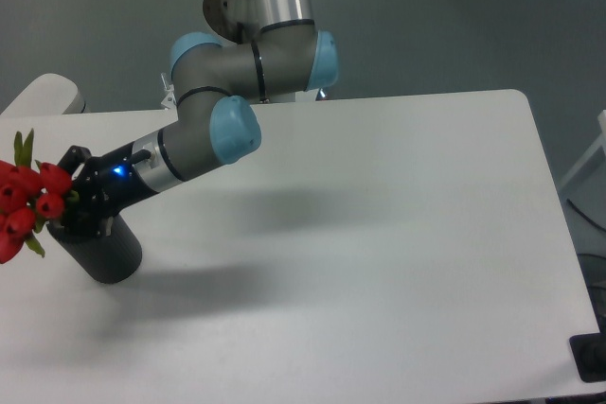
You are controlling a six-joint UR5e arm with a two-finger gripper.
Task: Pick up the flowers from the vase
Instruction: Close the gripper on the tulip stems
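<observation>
The flowers point(24, 198), red tulip buds with green leaves, stick out at the far left edge of the table, partly cut off by the frame edge. The black cylindrical vase point(106, 253) stands just below and right of them. My gripper point(68, 198) reaches in from the right, over the vase's top, and is closed around the stems of the bunch right behind the buds. The stems themselves are hidden by the fingers and the vase rim, so whether their ends are still inside the hole does not show.
The white table point(379, 234) stretches to the right. A rounded white object point(43, 94) sits at the back left, beyond the table edge. A small black item point(592, 359) lies at the table's front right corner.
</observation>
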